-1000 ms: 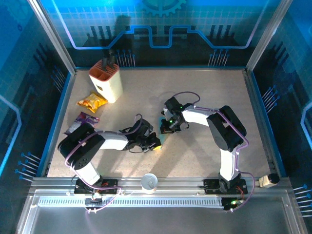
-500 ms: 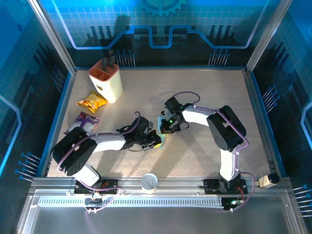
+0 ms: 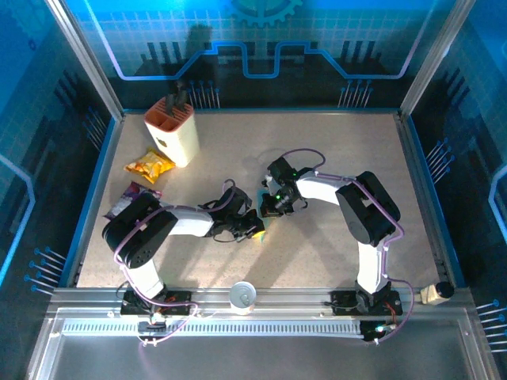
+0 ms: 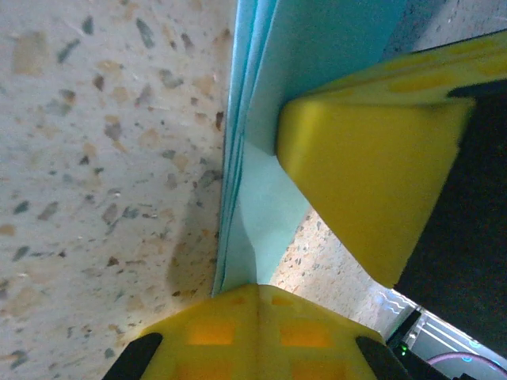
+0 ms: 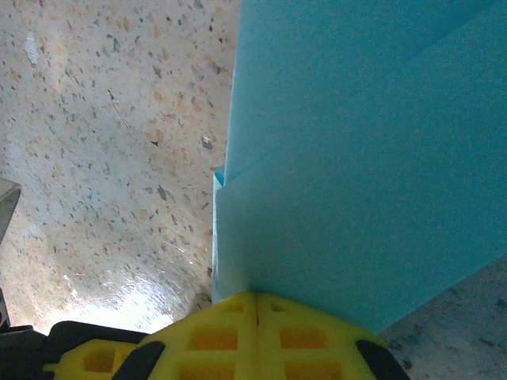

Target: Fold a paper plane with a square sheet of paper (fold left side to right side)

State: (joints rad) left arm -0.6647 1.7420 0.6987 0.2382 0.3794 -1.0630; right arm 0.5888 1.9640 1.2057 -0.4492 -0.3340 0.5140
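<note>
Folded paper [image 5: 356,158] is at the middle of the worktop [image 3: 341,150], its layered edge pinched on the left by the left pincer [image 4: 255,291] and just beside it by the right pincer [image 5: 255,296], both clamped tight on it. I judge that an uneven pull or twist could tear the thin sheet, let it slip out or crease it crooked, and the close fingertips could bump. On the left, the purple packet [image 3: 131,198], yellow packet [image 3: 150,165] and knife block [image 3: 173,133] crowd that side, while the worktop to the right lies open up to its raised rail.
</note>
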